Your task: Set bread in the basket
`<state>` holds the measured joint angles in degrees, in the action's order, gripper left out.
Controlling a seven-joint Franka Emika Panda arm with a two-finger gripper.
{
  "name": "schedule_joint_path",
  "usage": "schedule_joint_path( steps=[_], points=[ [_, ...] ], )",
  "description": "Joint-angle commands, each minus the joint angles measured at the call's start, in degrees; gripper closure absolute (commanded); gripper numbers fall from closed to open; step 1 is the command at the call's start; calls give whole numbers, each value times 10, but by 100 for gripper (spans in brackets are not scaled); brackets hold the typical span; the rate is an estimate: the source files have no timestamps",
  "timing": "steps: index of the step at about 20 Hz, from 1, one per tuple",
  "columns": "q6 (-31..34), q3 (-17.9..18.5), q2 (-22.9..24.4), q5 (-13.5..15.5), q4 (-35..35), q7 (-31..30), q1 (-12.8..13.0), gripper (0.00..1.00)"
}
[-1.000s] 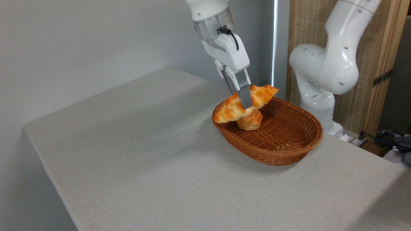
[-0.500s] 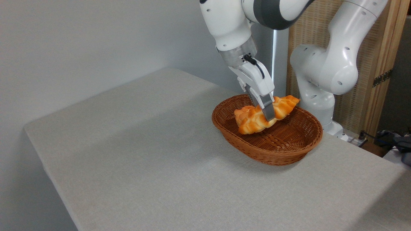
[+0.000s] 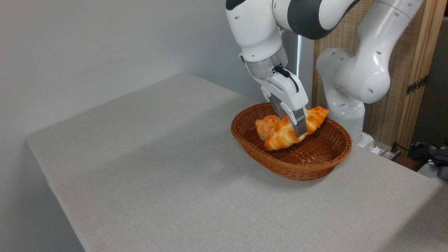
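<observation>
The bread (image 3: 285, 134), a long golden-orange braided loaf, is tilted inside the basket (image 3: 315, 166), its lower end near the woven floor and its upper end above the far rim. My gripper (image 3: 300, 130) is opening at the loaf's middle, reaching down from above. The basket is an oval reddish-brown wicker one on the table's right side. Whether the loaf touches the basket floor cannot be made out.
A small round knotted bun (image 3: 265, 126) lies in the basket, just left of the loaf. The arm's white base (image 3: 350, 84) stands behind the basket. Grey tabletop (image 3: 157, 157) stretches to the left and front; its edges drop off at left and front.
The gripper has carried the bread from above the basket's left rim to the right and down into the basket. The bun, partly covered half a second ago, shows more fully.
</observation>
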<state>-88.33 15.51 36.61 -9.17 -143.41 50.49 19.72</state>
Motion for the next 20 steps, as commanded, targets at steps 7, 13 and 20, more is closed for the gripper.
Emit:
schedule_joint_path(
  steps=[7,13,20],
  points=[
    [3,1,0,8,8,-10,10,0],
    [3,1,-1,8,8,-12,15,0],
    [3,1,-54,64,107,-38,15,0]
  ],
)
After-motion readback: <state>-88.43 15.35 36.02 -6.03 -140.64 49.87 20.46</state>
